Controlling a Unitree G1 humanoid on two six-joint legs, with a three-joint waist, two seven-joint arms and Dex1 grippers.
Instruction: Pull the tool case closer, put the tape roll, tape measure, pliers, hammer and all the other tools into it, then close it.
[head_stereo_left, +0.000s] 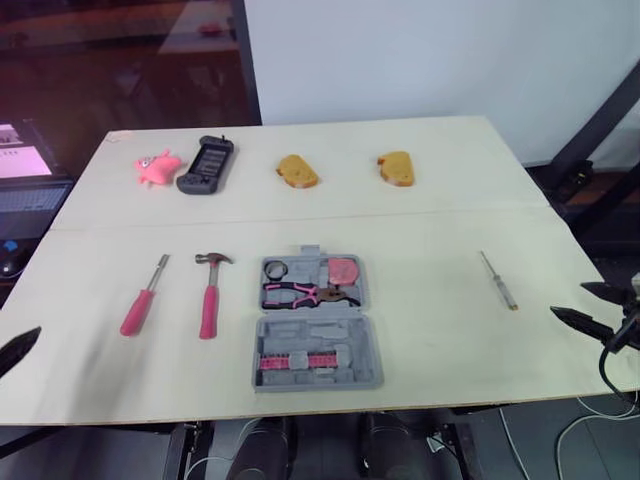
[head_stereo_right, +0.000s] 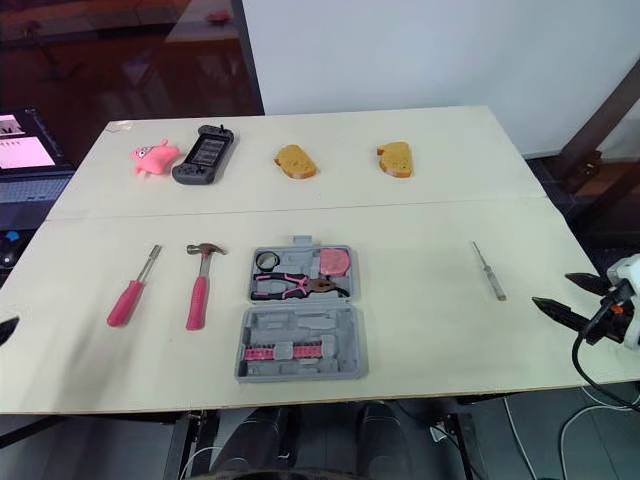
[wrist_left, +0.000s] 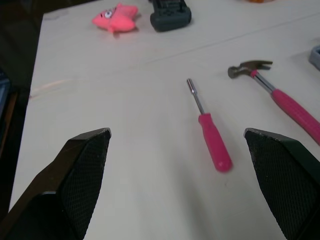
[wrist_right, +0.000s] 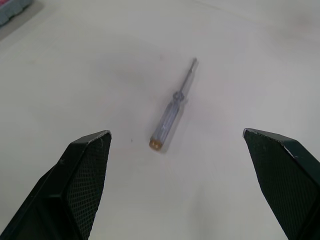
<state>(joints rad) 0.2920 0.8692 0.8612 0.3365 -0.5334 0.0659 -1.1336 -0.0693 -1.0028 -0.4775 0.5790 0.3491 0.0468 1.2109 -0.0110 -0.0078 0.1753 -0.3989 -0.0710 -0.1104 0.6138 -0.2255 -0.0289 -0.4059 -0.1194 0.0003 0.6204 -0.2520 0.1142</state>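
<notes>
Both hands are empty, each with its two black fingers spread wide apart. Left hand (wrist_left: 176, 132) hovers over the near left corner of the counter (head_stereo_left: 430, 330). Just ahead of its fingers lies a pink-handled screwdriver (wrist_left: 210, 132), flat on the wood with its metal shaft pointing away from the hand. To the inner side of that, a little farther from the hand, lies the hammer (head_stereo_left: 210, 295), pink handle toward the near edge and steel head away.

Right hand (wrist_right: 176, 132) hangs at the right edge of the counter. Ahead of its fingers lies a small clear-handled screwdriver (wrist_right: 172, 112), alone on bare wood and apart from both fingers.

Between the two hands, well apart from either, sits the grey tool case (head_stereo_left: 320, 330), lying open and flat near the counter's front edge. Its far half holds the tape roll (head_stereo_left: 275, 268), a small dark ring, the pink tape measure (head_stereo_left: 345, 270) beside it, and the pliers (head_stereo_left: 300, 294) with pink and black grips laid across below them. Its near half holds a strip of pink bits (head_stereo_left: 297, 361).

Far beyond both hands, along the back of the counter, lie a pink toy (head_stereo_left: 155, 166), a dark handheld device (head_stereo_left: 206, 164) touching or just beside it, and two brown bread-like pieces (head_stereo_left: 297, 171) (head_stereo_left: 396, 168) set apart from each other.
</notes>
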